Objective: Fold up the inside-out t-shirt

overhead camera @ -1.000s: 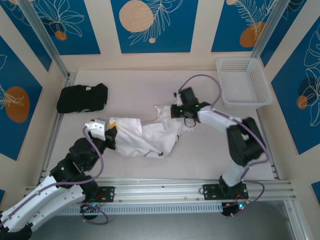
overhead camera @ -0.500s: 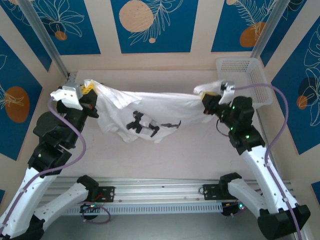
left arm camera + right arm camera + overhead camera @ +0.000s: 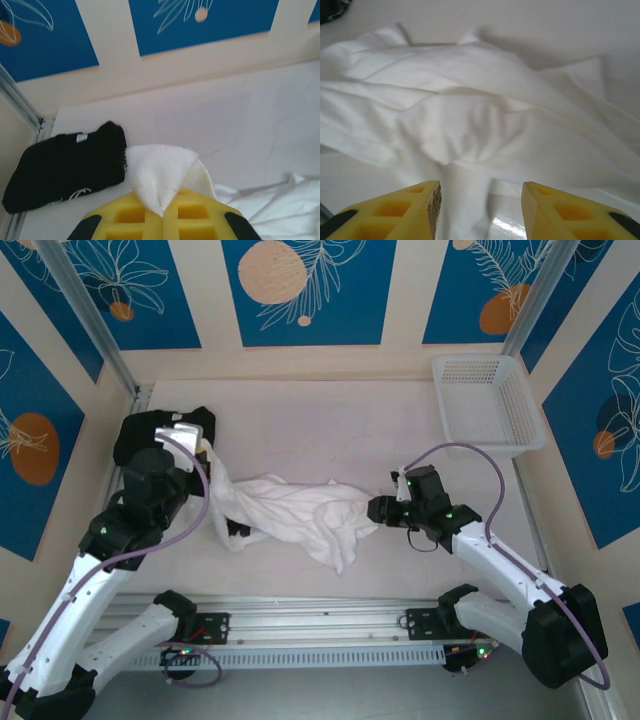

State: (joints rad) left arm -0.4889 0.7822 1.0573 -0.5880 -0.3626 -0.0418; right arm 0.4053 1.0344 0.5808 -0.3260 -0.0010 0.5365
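The inside-out t-shirt (image 3: 295, 512) is a white, wrinkled bundle lying across the middle of the table. One strip of it rises up to my left gripper (image 3: 203, 447). In the left wrist view the left gripper (image 3: 164, 212) is shut on a corner of the t-shirt (image 3: 157, 167), which sticks out as a small triangle above the yellow fingers. My right gripper (image 3: 378, 510) sits low at the bundle's right end. Its jaws stand open in the right wrist view (image 3: 480, 207), with nothing pinched, and the t-shirt (image 3: 470, 115) lies just ahead on the table.
A folded black garment (image 3: 128, 440) lies at the back left, right beside my left gripper, and shows in the left wrist view too (image 3: 65, 167). A white mesh basket (image 3: 478, 361) stands at the back right. Walls close the table's left and far sides.
Half a second ago the t-shirt hung stretched in the air between both grippers. It has since come down onto the table, and the right gripper has let go and opened.
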